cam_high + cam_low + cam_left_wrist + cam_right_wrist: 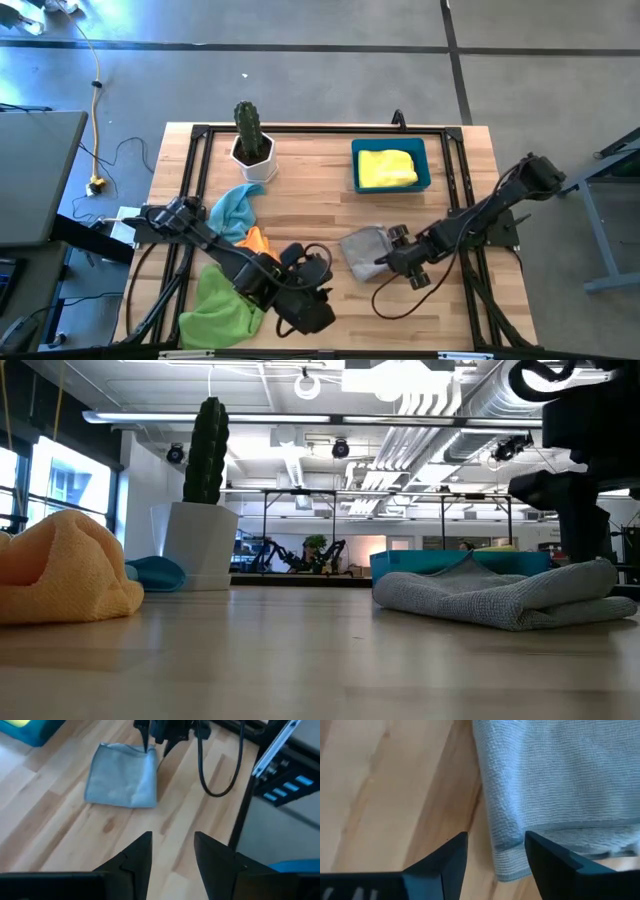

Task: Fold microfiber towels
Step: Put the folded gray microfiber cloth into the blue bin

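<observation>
Hovering at the folded grey towel's point(364, 250) edge, the right end effector point(384, 262) stands open, gripping nothing. The left end effector point(172, 855), also open and empty, waits over bare table point(330, 190) nearby. A yellow towel point(386, 167) sits inside the blue bin point(391, 147).

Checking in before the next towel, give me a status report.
Left end effector open, empty, over bare table. Right end effector open at the folded grey towel's edge, nothing gripped. Yellow towel in blue bin. Nothing in the way.
</observation>
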